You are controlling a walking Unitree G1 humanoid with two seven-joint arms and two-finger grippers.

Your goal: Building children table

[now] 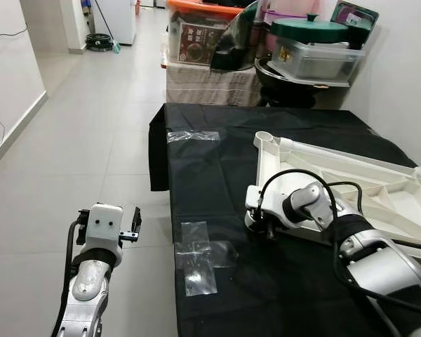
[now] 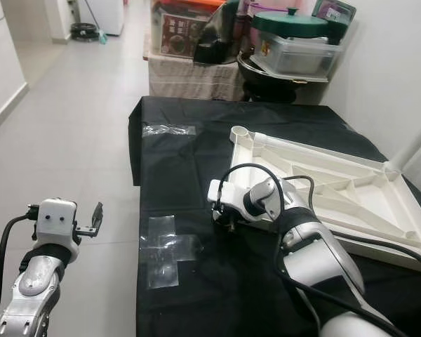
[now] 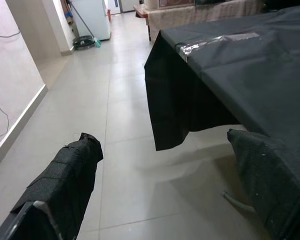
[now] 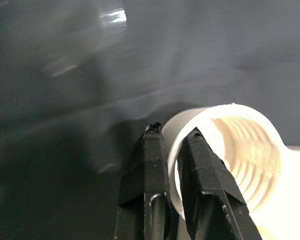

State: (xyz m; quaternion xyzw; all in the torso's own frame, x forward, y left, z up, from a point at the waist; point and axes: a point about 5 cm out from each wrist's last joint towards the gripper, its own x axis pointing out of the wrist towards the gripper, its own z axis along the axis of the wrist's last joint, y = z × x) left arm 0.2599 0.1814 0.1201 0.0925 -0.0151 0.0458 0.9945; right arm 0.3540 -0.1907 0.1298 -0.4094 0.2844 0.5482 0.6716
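Note:
A white plastic table top lies upside down on the black cloth, showing its ribs and a round leg socket at its far left corner. My right gripper is at the near left corner, shut on the rim of the threaded leg socket there, one finger inside the wall and one outside. My left gripper hangs open over the tiled floor to the left of the cloth's edge, holding nothing.
Clear tape patches stick to the cloth near the front left and at the far left. Stacked boxes, a pot and a plastic bin crowd the far end. Open tiled floor runs along the left.

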